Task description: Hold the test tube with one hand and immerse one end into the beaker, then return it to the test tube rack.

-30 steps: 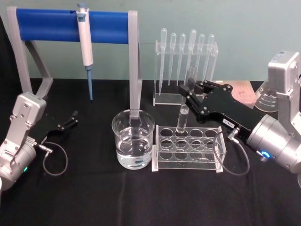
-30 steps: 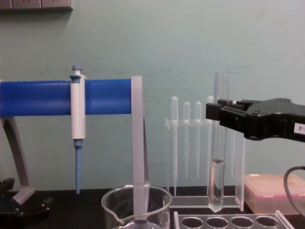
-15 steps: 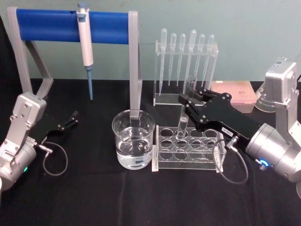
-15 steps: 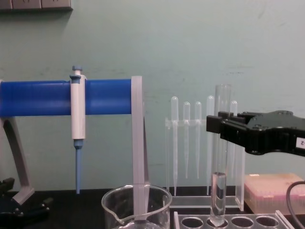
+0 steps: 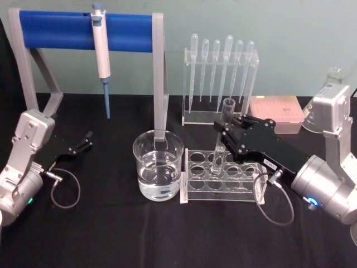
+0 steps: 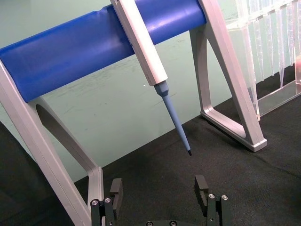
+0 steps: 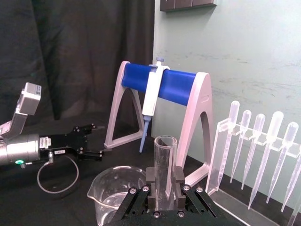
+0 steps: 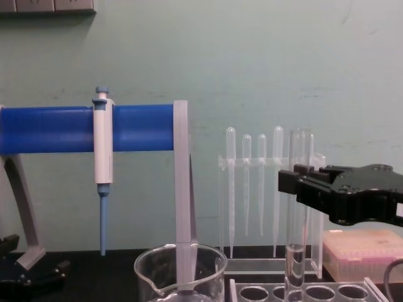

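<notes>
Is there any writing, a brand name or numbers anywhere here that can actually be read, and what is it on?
No text can be read.
Right gripper, shut on the test tube: a small white label on its black body, print too small to read.
Left gripper, resting open on the table: a similar white label, also unreadable.
Pipettor, beaker, pipettes: no markings that I can make out.

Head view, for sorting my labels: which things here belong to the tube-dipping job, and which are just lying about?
Job:
- test tube, held by the right claw, lower end in the clear rack
- beaker with water

Lying about:
- pipettor on the blue stand
- plastic pipettes
- pink box
- left claw, open, parked
</notes>
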Controlling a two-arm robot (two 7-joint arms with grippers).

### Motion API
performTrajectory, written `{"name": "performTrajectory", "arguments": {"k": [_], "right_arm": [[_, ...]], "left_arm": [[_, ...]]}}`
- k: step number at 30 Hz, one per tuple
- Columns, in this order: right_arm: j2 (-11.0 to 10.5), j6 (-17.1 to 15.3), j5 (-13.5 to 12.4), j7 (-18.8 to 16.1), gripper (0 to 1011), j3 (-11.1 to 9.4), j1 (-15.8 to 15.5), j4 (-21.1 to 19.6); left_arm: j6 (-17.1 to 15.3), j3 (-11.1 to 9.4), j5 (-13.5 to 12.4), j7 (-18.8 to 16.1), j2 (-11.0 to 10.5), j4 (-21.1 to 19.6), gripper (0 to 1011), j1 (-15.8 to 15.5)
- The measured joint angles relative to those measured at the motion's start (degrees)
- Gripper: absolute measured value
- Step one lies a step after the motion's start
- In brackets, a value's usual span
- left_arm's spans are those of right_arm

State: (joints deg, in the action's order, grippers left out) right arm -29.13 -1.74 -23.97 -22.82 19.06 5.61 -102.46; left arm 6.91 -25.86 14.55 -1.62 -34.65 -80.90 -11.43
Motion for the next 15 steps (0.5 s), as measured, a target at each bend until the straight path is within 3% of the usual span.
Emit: {"name": "performTrajectory", "arguments": {"k": [15], "right_arm": [[1.0,3.7,2.0,-1.9,224,0.9,0.0,4.1]], "left_arm": [[0.0,0.0,0.0,0.0,0.0,0.0,1000,0.0]]}}
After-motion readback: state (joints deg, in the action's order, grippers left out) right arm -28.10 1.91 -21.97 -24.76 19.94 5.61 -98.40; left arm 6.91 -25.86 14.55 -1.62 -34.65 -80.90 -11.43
